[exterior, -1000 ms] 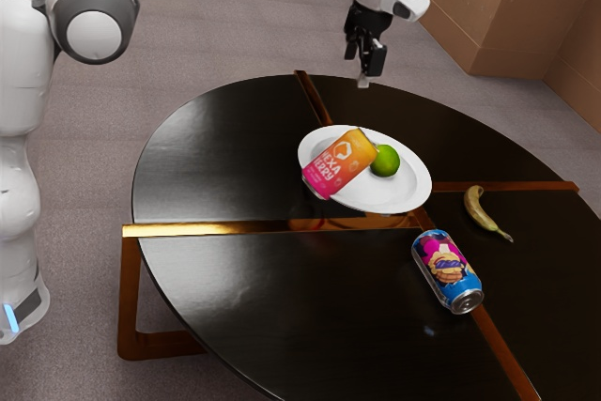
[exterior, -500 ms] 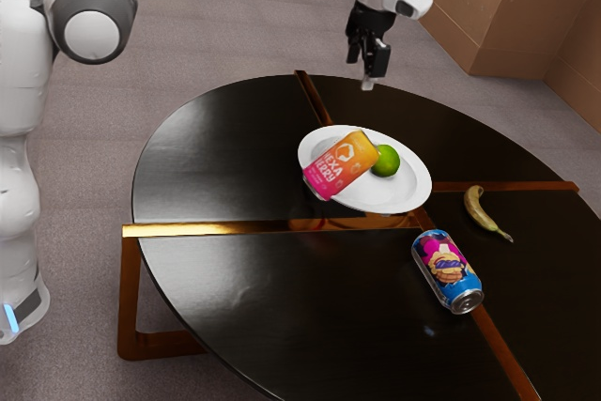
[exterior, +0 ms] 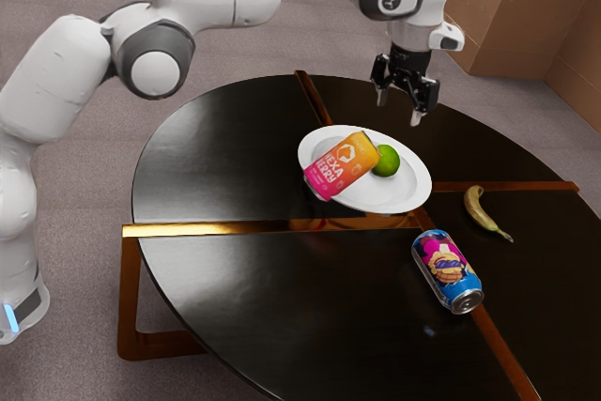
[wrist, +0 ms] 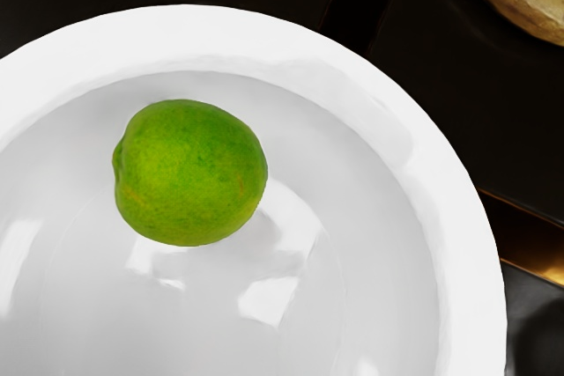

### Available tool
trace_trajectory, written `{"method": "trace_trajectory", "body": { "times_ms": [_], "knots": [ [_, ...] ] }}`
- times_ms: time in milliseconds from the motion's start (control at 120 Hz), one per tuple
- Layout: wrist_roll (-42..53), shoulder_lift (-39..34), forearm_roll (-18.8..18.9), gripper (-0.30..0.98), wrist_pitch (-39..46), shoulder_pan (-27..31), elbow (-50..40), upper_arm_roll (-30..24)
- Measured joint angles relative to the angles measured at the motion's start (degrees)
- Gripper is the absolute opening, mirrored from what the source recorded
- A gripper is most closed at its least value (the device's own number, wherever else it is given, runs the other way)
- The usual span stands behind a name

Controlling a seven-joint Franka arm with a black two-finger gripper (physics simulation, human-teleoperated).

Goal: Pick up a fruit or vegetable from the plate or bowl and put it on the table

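So my arm comes in from the exterior view's left, reaching up high and across, and the hand hangs pointing down over the white round plate [exterior: 416, 201]. My black two-finger claw [exterior: 399, 107] is spread pretty wide, nothing between the fingers, well above the food. The round green lime [wrist: 190, 173] is on the plate, near the rim, and my wrist view shows white surface all around it. Sharing the plate is an orange-and-pink metal can [exterior: 341, 166], tilted and kinda hogging one side. Elsewhere on the round, glossy black tabletop [exterior: 225, 288] there's a curved, brownish-yellow banana [exterior: 480, 210], plus a blue metal can with colourful artwork [exterior: 446, 267] near the plate.
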Motion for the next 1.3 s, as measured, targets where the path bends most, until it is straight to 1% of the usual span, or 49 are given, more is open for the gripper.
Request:
{"method": "trace_trajectory", "body": {
  "times_ms": [308,458,583,742,942,1300],
  "knots": [
    [-3.69,3.27,-0.15,0.69,1.32,0.46,-0.24,0.14],
    [-3.95,7.15,-0.61,0.69,1.52,2.50,2.93,0.09],
    [-3.93,8.71,-1.37,0.69,1.62,3.51,3.67,-0.02],
    [-3.46,9.82,-2.07,0.69,2.24,3.39,3.79,-0.47],
    [1.67,9.87,-5.25,0.69,2.66,3.29,3.70,-0.13],
    [14.88,11.30,-7.81,0.69,2.82,3.57,3.05,0.24]
  ]
}}
